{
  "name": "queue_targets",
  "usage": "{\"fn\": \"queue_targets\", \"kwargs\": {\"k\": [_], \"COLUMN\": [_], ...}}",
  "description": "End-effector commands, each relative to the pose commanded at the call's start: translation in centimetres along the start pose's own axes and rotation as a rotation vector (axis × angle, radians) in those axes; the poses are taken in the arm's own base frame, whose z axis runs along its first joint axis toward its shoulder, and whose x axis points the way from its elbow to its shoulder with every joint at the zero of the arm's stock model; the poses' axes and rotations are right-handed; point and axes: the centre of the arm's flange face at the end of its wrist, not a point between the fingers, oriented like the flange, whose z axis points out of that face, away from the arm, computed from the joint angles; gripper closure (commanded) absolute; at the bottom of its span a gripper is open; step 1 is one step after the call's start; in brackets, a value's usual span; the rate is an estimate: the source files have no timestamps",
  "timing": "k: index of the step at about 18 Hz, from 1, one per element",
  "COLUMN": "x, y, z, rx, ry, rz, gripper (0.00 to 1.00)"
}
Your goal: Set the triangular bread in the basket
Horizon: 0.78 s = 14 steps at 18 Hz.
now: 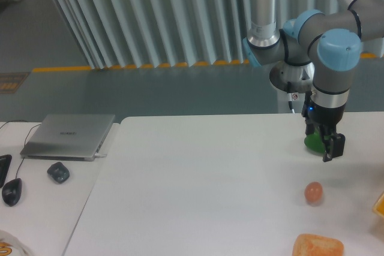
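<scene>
1. the triangular bread (318, 246) lies on the white table (210, 184) at the bottom edge, about 5 o'clock, partly cut off by the frame.
2. a small reddish-brown egg (313, 192) sits just above it, apart from it.
3. the gripper (324, 146) hangs at about 3 o'clock, well above the bread, beside a green object (311, 142); whether its fingers grip it cannot be told.
4. a closed laptop (69, 135) and mouse (58, 172) lie at 9 o'clock.
</scene>
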Motion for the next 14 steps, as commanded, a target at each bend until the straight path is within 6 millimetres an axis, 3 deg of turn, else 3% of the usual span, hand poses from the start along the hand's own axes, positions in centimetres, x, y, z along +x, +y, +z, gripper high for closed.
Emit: {"fn": "queue_targets", "kwargs": {"k": [6,14], "x": [-0.4,-0.3], "y": [-0.5,-0.5], "z": [-0.4,0.8], "rx": [0.054,0.071], "ry": [-0.04,-0.065], "rz": [-0.027,-0.055], "gripper": [0.0,0.0]}}
